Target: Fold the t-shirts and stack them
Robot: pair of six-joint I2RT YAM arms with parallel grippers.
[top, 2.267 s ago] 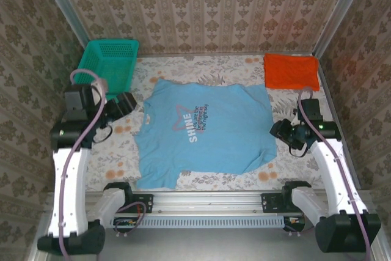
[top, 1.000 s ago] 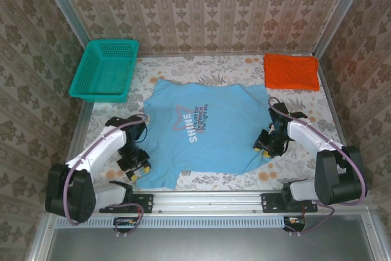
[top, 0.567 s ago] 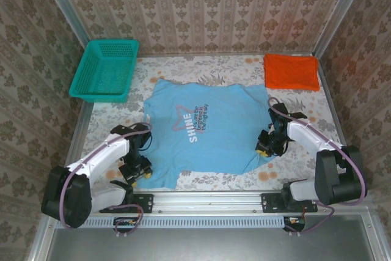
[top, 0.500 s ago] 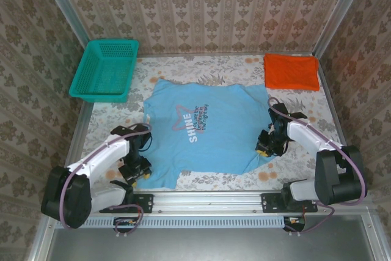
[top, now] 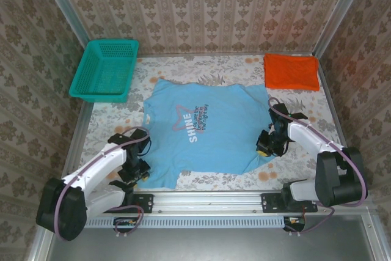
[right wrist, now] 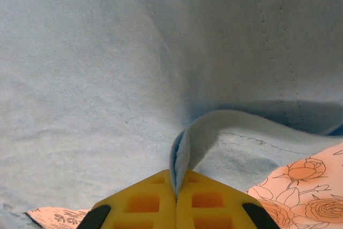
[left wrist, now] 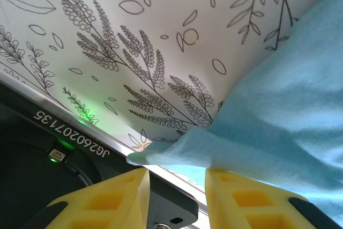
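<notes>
At the near right hem of the light blue t-shirt (top: 201, 142), the right claw (right wrist: 176, 183) is clenched on a small raised fold of cloth. Its yellow pads (right wrist: 144, 203) are pressed together and the stitched edge stands up between them, a pinch low enough to take the hem without dragging the rest. Across at the near left corner, the left claw (left wrist: 177, 178) is released. Its two fingers stand apart and the shirt's pointed corner lies just at the gap, not pinched; it seems placed so that closing would catch that corner. With a hold at both near corners the arms could, I judge, lift the near edge evenly and carry it toward the far side for a first fold. The shirt itself lies spread flat, print up, in the middle of the counter (top: 110, 123), so folding has barely begun. Far right, well apart, the orange t-shirt (top: 291, 71) lies as a neat rectangle, probably where the stack will be. Far left sits a teal basket (top: 101, 95), clear of both shirts.
</notes>
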